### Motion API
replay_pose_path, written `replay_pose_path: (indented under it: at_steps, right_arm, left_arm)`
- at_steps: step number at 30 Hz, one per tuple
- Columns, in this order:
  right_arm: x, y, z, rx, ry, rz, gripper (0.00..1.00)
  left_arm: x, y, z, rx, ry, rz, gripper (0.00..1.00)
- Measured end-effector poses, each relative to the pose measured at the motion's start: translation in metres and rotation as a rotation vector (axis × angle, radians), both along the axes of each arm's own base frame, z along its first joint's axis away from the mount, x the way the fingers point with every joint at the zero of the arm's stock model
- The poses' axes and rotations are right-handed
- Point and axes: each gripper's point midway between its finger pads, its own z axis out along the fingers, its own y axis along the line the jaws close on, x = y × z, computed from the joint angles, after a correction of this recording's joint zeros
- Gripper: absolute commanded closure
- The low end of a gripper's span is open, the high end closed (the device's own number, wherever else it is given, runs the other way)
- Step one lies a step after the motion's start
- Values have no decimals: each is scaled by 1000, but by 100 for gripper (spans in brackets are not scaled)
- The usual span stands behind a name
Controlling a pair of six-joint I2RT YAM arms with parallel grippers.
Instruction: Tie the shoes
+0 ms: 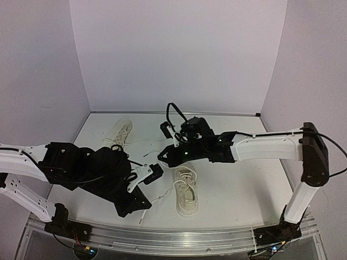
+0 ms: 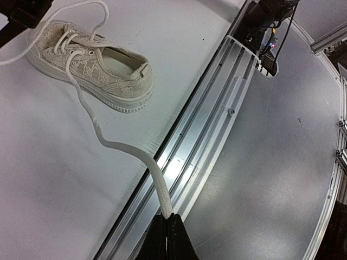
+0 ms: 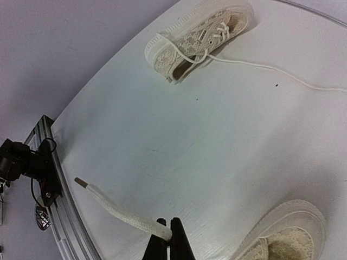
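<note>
Left gripper [image 2: 165, 218] is clamped right down on a lace [image 2: 162, 192]. That lace curves away across the bench [image 2: 43, 179] and up into the eyelets of the near shoe [image 2: 108, 73], which sits upright by the front rail. Right gripper [image 3: 168, 227] is pinched closed too, on a second lace end [image 3: 119, 208], its tip poking out free to the side. Far shoe [image 3: 198, 38] lies well apart toward the back, its own lace trailing.

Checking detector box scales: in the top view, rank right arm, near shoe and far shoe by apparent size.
1. right arm
2. near shoe
3. far shoe: it looks smaller but lies farther from the camera, so the two shoes may match.
</note>
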Motion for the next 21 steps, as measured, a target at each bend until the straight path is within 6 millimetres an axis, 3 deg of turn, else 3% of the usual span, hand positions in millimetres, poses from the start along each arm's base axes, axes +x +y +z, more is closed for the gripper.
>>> replay_pose_path:
  at_steps: [4,7,13,17,21]
  right_arm:
    - [-18,27,-14,19,63,78,56]
    - [-31,39,-16,38,97,126,39]
    - [-36,33,6,86,97,138,29]
    - [-27,7,44,147,61,103,31]
    - [-19,-34,86,216,2,46,34]
  left_arm:
    - [-1,8,0,-10,0,2,100]
    - [-2,13,4,-28,0,3,100]
    - [-2,14,4,-40,-1,3,100]
    - [2,11,-1,-29,-11,15,100]
    - [18,6,2,-48,-49,91,100]
